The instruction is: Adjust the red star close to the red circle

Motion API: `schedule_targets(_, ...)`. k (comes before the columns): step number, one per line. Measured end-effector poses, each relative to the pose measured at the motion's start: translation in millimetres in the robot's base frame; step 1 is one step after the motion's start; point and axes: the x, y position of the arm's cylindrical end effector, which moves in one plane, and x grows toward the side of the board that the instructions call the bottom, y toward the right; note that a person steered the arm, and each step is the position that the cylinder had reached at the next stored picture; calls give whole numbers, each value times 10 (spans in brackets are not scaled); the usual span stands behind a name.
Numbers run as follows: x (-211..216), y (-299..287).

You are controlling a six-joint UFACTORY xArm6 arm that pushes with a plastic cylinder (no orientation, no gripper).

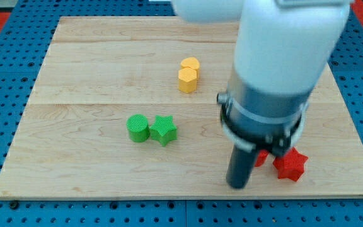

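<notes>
The red star (290, 166) lies near the view's bottom right on the wooden board (93, 69). A red block (261, 157), mostly hidden behind the rod, sits just left of the star; its shape cannot be made out. My tip (237, 185) rests on the board just left of and slightly below that red block, a short way left of the star. The arm's white and grey body covers the view's upper right.
A green circle (138, 128) and a green star (163, 130) sit side by side left of centre. A yellow heart (190, 64) and a yellow hexagon (187, 80) touch each other above centre. The board's bottom edge is close below the tip.
</notes>
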Motion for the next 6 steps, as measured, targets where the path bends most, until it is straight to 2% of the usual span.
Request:
schedule_targets(1, 11, 494)
schedule_targets(2, 6, 1554)
schedule_targets(3, 7, 1521)
schedule_targets(4, 8, 891)
schedule_targets(5, -277, 877)
schedule_targets(6, -253, 873)
